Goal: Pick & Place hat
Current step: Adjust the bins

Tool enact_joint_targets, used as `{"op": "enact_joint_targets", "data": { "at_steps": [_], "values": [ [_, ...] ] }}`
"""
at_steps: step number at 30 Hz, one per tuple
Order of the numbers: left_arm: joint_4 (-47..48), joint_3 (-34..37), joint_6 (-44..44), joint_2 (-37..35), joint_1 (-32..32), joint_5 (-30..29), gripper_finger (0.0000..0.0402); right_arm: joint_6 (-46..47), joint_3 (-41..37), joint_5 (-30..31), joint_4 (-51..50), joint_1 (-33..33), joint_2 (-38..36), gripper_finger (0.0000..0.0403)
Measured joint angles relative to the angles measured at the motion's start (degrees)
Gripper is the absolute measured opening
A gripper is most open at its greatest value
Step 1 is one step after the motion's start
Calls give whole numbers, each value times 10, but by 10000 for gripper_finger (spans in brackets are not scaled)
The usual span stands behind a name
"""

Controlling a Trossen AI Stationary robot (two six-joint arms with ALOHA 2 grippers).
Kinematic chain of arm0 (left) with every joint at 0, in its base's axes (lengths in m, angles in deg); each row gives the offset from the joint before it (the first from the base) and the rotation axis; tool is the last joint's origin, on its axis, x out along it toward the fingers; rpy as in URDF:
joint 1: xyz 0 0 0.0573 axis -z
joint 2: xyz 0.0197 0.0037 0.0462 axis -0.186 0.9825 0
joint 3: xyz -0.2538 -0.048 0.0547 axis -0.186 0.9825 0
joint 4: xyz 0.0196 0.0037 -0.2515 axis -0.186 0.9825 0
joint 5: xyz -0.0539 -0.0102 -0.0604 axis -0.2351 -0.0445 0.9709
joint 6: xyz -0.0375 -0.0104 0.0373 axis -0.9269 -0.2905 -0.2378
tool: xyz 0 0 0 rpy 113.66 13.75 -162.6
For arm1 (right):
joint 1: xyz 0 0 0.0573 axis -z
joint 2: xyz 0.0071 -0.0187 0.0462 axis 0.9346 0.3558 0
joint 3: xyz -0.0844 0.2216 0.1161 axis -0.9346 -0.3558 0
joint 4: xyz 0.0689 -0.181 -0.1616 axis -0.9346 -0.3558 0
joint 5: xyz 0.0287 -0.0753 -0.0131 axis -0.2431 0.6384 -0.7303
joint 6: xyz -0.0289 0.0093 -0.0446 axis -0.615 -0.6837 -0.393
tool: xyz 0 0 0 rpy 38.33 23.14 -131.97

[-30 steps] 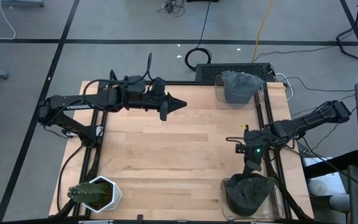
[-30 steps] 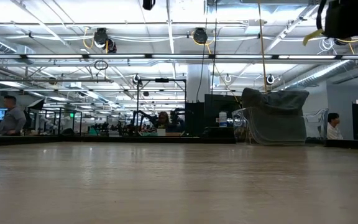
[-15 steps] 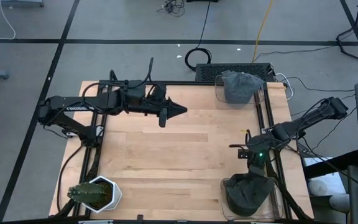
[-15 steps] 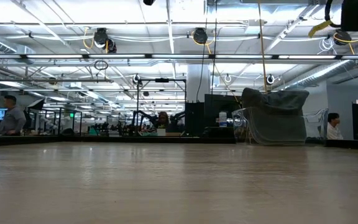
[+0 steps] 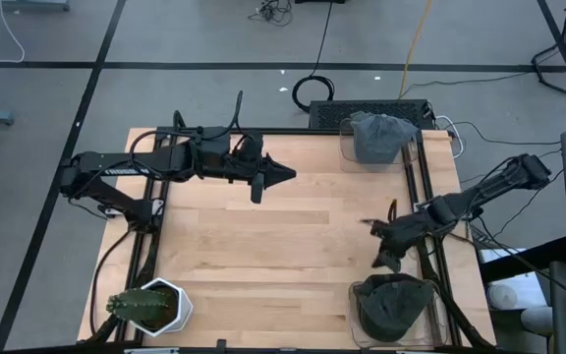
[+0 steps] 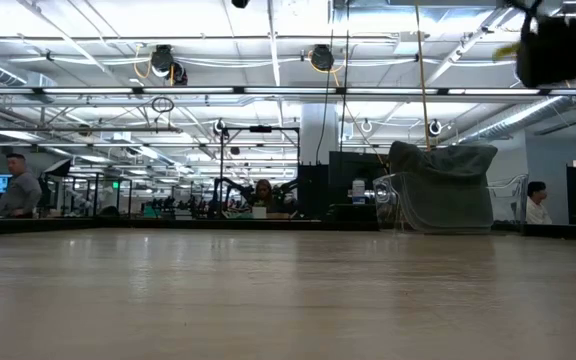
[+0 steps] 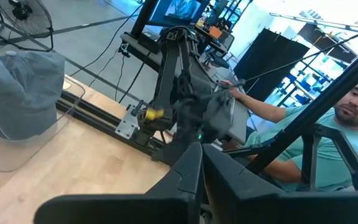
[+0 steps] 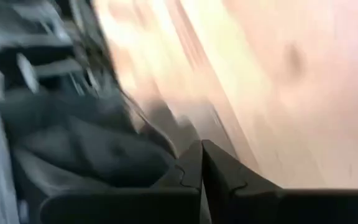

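Note:
A light grey hat (image 5: 376, 136) sits over a clear stand (image 5: 347, 157) at the table's far right; it also shows in the low view (image 6: 442, 186) and the left wrist view (image 7: 18, 93). A dark hat (image 5: 393, 305) sits on another stand at the near right and appears blurred in the right wrist view (image 8: 86, 149). My left gripper (image 5: 291, 173) hovers shut over the far middle of the table and holds nothing. My right gripper (image 5: 385, 262) is shut and bare, just above and beyond the dark hat.
A potted cactus (image 5: 148, 305) stands at the near left corner. Dark rails (image 5: 423, 187) run along the table's edges. The middle of the wooden top (image 5: 263, 246) is bare. People show in the room beyond the table (image 7: 353, 118).
My right gripper has swung at the wrist above the dark hat, turning toward the table's left and staying shut; it is blurred by this motion. My left gripper has kept its place.

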Motion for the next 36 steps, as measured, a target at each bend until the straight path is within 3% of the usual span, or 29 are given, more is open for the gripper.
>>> {"op": "enact_joint_targets", "data": {
  "at_steps": [4, 9, 14, 20, 30, 36],
  "values": [
    [2, 0, 0, 0, 0, 0, 21, 28, -32, -81, -2, -16, 46, 0],
    [4, 0, 0, 0, 5, 0, 21, 50, -56, -87, 36, -40, 58, 0],
    [4, 0, 4, 0, 12, 0, 21, 101, -77, -133, 118, -67, 58, 0],
    [5, 0, 18, 0, 19, -8, 21, 151, -92, -128, 169, -101, 58, 0],
    [5, 0, 20, 0, 19, -21, 21, 93, -94, -128, 79, -82, 54, 0],
    [22, 0, 18, 0, 19, -20, 21, 78, -92, -96, 81, -52, 49, 0]
  ]
}}
